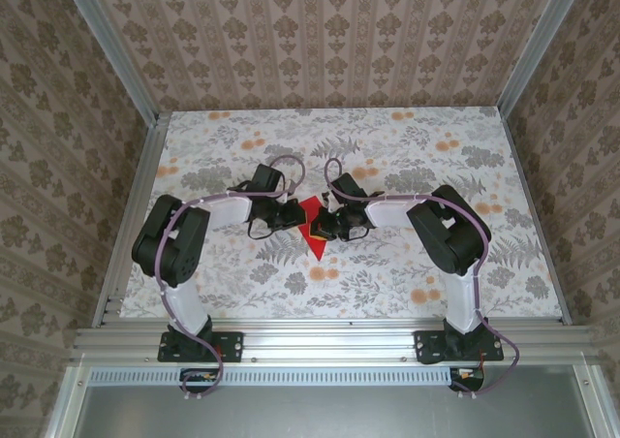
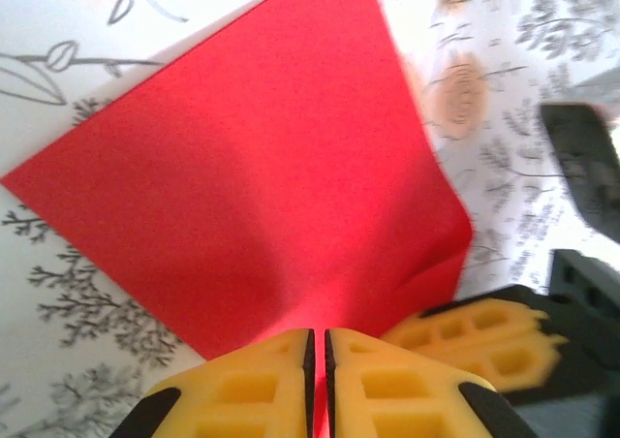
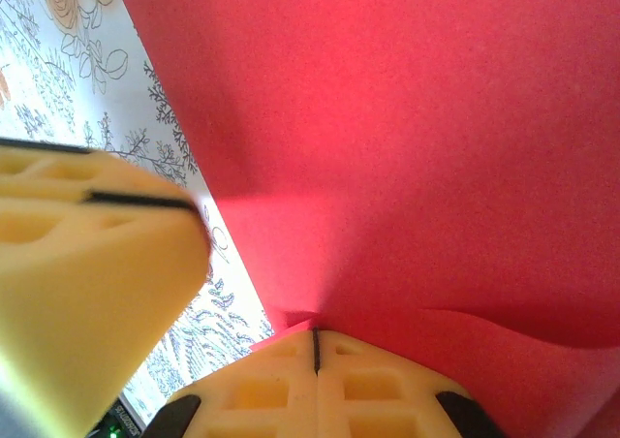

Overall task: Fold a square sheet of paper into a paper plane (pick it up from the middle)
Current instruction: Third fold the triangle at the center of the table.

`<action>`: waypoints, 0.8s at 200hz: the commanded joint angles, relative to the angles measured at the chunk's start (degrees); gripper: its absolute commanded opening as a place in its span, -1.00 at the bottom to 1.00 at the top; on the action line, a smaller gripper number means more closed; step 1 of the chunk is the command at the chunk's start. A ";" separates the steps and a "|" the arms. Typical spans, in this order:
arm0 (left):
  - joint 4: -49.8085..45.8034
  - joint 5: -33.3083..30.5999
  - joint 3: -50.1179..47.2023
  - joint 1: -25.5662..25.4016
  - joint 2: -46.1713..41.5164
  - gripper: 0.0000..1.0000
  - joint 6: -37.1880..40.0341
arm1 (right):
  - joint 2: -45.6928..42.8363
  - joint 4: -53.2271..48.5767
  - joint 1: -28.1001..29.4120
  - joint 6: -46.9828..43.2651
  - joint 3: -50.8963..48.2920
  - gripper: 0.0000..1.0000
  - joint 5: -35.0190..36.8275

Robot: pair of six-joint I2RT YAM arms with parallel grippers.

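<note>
1. At the middle of the flat, floral-patterned white tabletop (image 1: 407, 264), a touch toward six o'clock, both arms meet. That surface looks slick, so any paper let go may skate off instead of taking a crease.
2. Thin, bright red square sheet of paper (image 1: 315, 241) lies mostly on the table between the two grippers. It is part lifted and bowed, with one corner pointing to six o'clock in the top view. If the pinch points pull apart, I'd fear a tear. If they push together, it buckles into a stray crease.
3. Left two-finger gripper with yellow pads (image 2: 320, 360) comes in from nine o'clock, jaws nearly touching, closing on the sheet's edge. The bite may be shallow, so the paper could slip free.
4. Right two-finger gripper, yellow-padded too (image 3: 316, 346), is pinched tight on the sheet from three o'clock. It sits just beside its partner, so a small misjudged swing could knock the fingers together.
</note>
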 commanded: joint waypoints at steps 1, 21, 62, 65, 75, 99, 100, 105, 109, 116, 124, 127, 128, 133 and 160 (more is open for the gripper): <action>-0.14 2.88 -1.87 -0.62 -4.41 -0.76 -1.60 | 1.94 -5.98 0.24 -1.21 -1.21 -1.00 4.33; -0.92 2.85 -2.76 -0.71 -5.27 -0.81 -1.79 | 2.18 -6.01 0.28 -1.09 -1.10 -1.00 4.53; -4.05 2.23 -2.34 -1.85 -3.38 -0.98 -1.86 | 2.55 -6.10 0.24 -0.77 -0.84 -1.00 4.59; -4.24 2.23 -2.40 -1.93 -3.21 -0.99 -1.87 | 2.50 -6.14 0.28 -0.81 -0.78 -1.00 4.57; -4.40 2.31 -2.71 -1.94 -2.93 -1.00 -1.87 | 2.51 -6.15 0.24 -0.77 -0.82 -1.00 4.71; -4.62 2.79 -2.44 -2.16 -1.99 -1.00 -2.19 | 2.66 -6.03 0.25 -0.67 -0.84 -1.00 4.70; -4.69 2.78 -2.43 -2.18 -1.97 -1.00 -2.21 | 2.65 -6.00 0.24 -0.63 -0.84 -1.00 4.70; -4.92 2.80 -2.39 -2.27 -1.74 -1.00 -2.21 | 2.71 -5.98 0.24 -0.60 -0.84 -1.00 4.71; -4.93 2.87 -2.37 -2.37 -1.60 -1.00 -2.22 | 2.64 -5.98 0.24 -0.59 -0.92 -1.00 4.71; -4.93 2.85 -2.40 -2.46 -1.40 -1.00 -2.22 | 2.60 -5.92 0.24 -0.52 -0.96 -1.00 4.71; -5.01 2.80 -2.40 -2.47 -1.21 -1.00 -2.29 | 2.57 -6.00 0.24 -0.51 -0.97 -1.00 4.77; -4.97 2.83 -2.35 -2.47 -1.17 -1.00 -2.31 | 2.62 -5.98 0.24 -0.50 -0.93 -1.00 4.75; -5.00 2.84 -2.30 -2.47 -1.12 -1.00 -2.31 | 2.63 -5.98 0.24 -0.50 -0.93 -1.00 4.77; -4.97 2.88 -2.26 -2.47 -1.00 -1.00 -2.39 | 2.56 -5.98 0.30 -0.52 -0.92 -1.00 4.77; -5.33 2.96 -2.32 -2.82 -0.05 -1.00 -2.45 | 2.68 -6.11 0.24 -0.50 -0.92 -1.00 4.88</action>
